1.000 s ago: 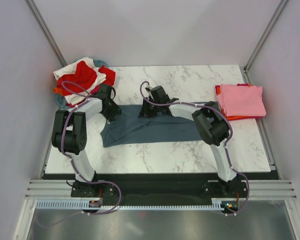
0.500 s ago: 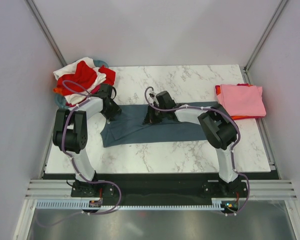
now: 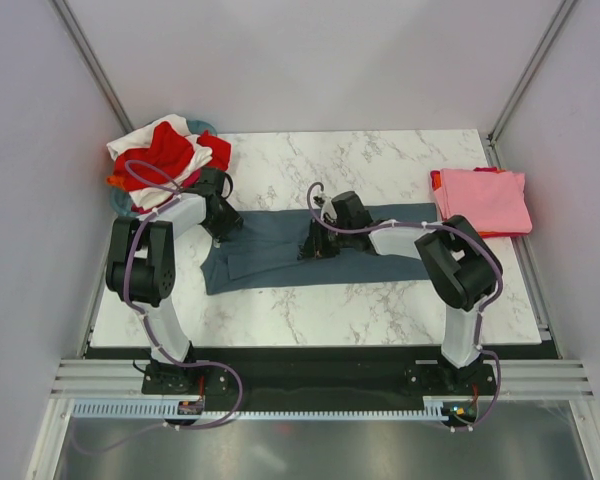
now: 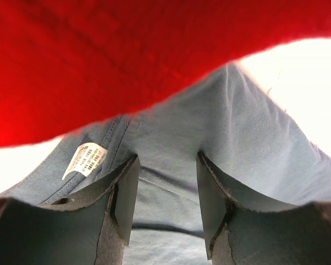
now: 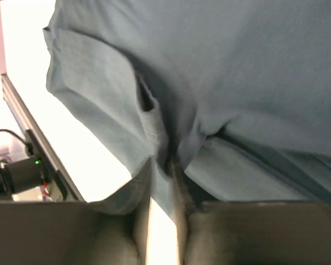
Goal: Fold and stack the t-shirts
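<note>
Blue-grey t-shirt (image 3: 270,262) lies long and wrinkly, left of the pink stack (image 3: 485,200). Right gripper (image 5: 163,165) pinches a fold of it, left gripper (image 4: 167,161) is spread apart.

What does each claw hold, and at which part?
The right claw pinches a fold of the blue-grey shirt near its middle. The left claw, open at the collar, holds nothing.

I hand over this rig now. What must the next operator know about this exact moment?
Left gripper: open, over the left end of the blue-grey shirt.
Right gripper: shut on a fold near that shirt's middle.
Done: pink shirt folded, lying on an orange-red shirt at the far right.
Left to do: fold and stack the blue-grey shirt, then the red and white pile at the far left.
</note>
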Robot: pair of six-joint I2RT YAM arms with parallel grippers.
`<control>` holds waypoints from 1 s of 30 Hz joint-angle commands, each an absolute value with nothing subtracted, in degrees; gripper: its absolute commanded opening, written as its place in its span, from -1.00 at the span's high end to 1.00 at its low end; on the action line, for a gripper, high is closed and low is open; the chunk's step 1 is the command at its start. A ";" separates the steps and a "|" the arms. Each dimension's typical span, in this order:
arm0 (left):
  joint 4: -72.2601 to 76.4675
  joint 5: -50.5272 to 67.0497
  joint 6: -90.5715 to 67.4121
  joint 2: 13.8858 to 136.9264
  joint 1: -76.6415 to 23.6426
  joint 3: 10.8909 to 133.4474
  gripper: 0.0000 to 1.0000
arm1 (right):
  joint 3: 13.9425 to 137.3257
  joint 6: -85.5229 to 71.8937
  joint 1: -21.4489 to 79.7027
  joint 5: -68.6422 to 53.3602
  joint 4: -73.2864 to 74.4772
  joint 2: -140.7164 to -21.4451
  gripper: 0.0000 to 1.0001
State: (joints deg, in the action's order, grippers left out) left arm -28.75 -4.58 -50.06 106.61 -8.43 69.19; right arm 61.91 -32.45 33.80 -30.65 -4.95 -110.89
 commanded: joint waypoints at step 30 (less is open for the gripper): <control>-33.84 -7.03 -50.01 108.72 -7.82 73.04 -0.08 | 98.26 -25.93 39.20 -46.31 -0.09 -135.08 -0.15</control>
State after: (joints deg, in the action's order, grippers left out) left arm -32.29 -5.85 -50.06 107.39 -8.32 71.09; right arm 94.94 -27.77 39.00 -41.85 0.86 -133.86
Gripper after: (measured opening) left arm 0.536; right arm 0.571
